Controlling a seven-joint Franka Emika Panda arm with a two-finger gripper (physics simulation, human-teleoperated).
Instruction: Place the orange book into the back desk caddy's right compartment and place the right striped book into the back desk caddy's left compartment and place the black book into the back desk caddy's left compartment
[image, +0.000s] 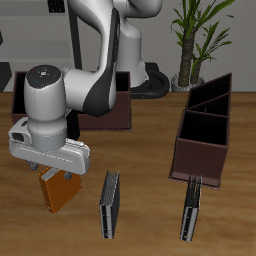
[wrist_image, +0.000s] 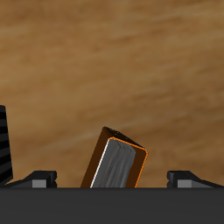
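The orange book stands tilted on the table near the front edge, right under my gripper. In the wrist view the orange book sits between my fingertips, with a gap on each side; the gripper is open. The left striped book lies beside the orange book, and its edge shows in the wrist view. The back desk caddy is a dark-brown box behind my arm, mostly hidden by it. The black book is partly hidden behind my gripper.
The right striped book lies near the front edge, before a brown caddy with a slanted divider. A potted plant stands beyond the table's back.
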